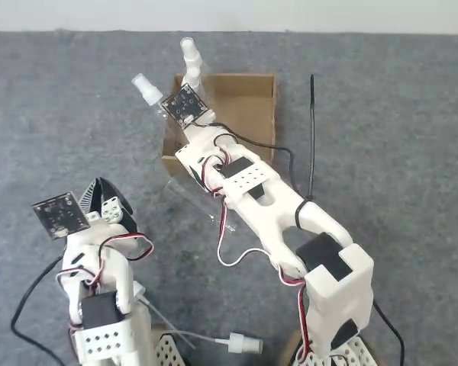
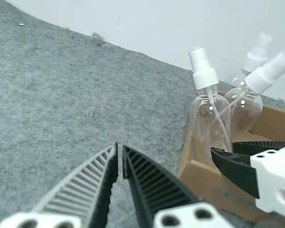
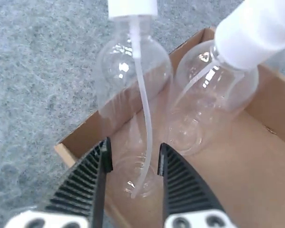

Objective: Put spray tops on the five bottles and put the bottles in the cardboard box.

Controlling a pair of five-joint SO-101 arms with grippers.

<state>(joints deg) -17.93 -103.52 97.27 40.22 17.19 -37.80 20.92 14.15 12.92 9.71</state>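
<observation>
1. The right gripper (image 3: 133, 154) is at the near-left corner of the cardboard box (image 1: 252, 84). Its fingers look clamped on the lower body of a capped spray bottle (image 3: 133, 80), which stands upright inside that corner.
2. A second spray bottle (image 3: 213, 90), also capped, stands just beside it in the box. The two shoulders are close enough that I can't tell whether they touch.
3. To my eye the step in hand is setting this bottle down. It should sit flat on the box floor before the fingers let go.
4. Open only a little and lift straight up. A sideways pull could tip either bottle or catch the box wall.
5. The left gripper (image 2: 119, 149) is pinched closed on nothing, above the grey carpet (image 1: 382, 114) and well apart from the box.
6. A loose spray top (image 1: 240, 345) with its tube lies near the arm bases, probably for a later bottle.
</observation>
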